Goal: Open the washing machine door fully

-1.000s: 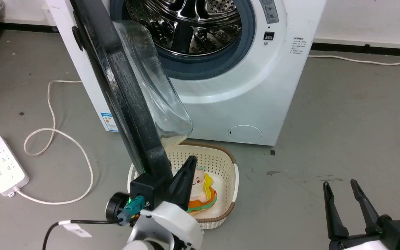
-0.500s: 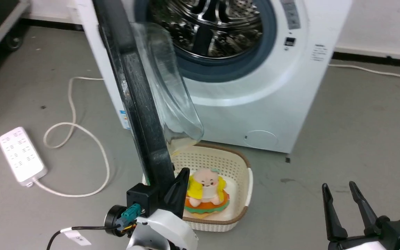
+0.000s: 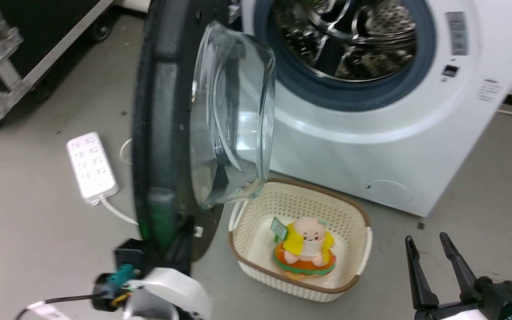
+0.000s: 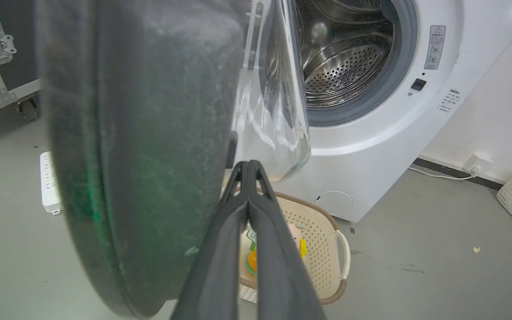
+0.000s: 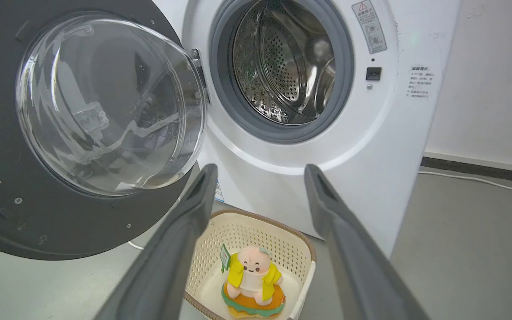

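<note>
Lighting is bright, even and diffuse from overhead, and shadows on the grey floor (image 3: pixel 38 231) are faint and soft-edged. The head view is smeared throughout, worst at its lower left corner and along the washing machine door (image 3: pixel 158 133); in the left wrist view the door's rim sits close to the lens, out of focus, with a green tinge. The right wrist view is sharp, with white glare on the glass bowl (image 5: pixel 105 102), bright highlights on the steel drum (image 5: pixel 282 66) and mild wide-angle stretch at the borders.

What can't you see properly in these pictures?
Left wrist view: the left gripper hides most of the toy.
Head view: blur hides whether that gripper touches the washing machine door.
Right wrist view: the warning sticker has writing too small to read.
</note>
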You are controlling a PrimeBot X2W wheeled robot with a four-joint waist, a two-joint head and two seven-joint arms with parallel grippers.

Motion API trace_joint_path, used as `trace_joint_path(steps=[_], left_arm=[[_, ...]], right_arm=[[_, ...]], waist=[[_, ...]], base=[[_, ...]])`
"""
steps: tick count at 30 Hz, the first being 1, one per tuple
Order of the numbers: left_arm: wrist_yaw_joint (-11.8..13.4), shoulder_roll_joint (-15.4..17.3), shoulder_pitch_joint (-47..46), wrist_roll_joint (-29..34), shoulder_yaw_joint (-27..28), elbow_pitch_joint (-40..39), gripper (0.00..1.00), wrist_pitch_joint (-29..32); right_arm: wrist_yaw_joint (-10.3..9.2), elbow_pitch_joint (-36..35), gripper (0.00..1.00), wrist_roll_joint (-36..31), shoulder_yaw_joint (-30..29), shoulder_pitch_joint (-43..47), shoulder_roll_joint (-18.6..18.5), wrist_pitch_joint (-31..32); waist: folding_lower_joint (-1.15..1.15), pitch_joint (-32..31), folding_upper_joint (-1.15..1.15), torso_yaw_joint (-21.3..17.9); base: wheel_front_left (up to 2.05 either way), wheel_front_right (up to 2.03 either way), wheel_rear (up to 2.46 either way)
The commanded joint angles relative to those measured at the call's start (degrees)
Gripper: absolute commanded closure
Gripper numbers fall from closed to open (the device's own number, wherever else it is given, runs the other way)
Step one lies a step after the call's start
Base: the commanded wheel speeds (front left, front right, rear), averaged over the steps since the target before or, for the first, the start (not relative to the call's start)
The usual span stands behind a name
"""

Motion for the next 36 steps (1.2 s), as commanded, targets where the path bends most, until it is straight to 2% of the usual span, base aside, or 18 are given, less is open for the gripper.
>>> trace_joint_path(steps=[1,8,17,18,32,36], left_arm=[[0.46,1.03,-0.81,-0.58,1.36,-0.16,1.00,-0.58],[0.78,5.21,-4.42,-3.20,7.66,1.21,1.00,-1.05],[-0.18,11.10,-9.71,-6.78,14.44,6.34,1.00,-0.45],[-0.64,12.61,-11.49,-7.53,15.75,7.95,1.00,-0.31],[-2.65,20.48,-22.07,-11.93,22.57,22.31,1.00,-0.61],[-3.50,21.55,-24.02,-12.16,22.89,25.88,1.00,-1.95]], right_arm=[[0.05,-0.66,0.00,-0.46,0.10,0.06,0.23,0.33],[0.05,-3.75,0.00,-3.42,0.79,-1.24,0.23,3.23],[0.05,-7.26,0.00,-4.46,0.94,-2.61,-1.33,5.75],[0.05,-7.99,0.00,-4.46,0.92,-2.87,-1.84,6.23],[0.05,-10.15,0.00,-4.10,0.82,-4.55,-3.77,7.62],[0.05,-10.16,0.00,-3.94,0.48,-4.83,-3.97,7.58]], waist=[[0.01,1.97,0.00,1.99],[0.01,7.08,0.00,3.63],[0.01,12.66,0.00,2.81],[0.01,14.01,0.00,2.49],[0.01,18.76,0.00,-0.07],[0.01,18.96,0.00,-0.51]], base=[[0.00,0.00,0.00],[0.00,0.00,0.00],[0.00,0.00,0.00],[0.00,0.00,0.00],[0.00,0.00,0.00],[0.00,0.00,0.00]])
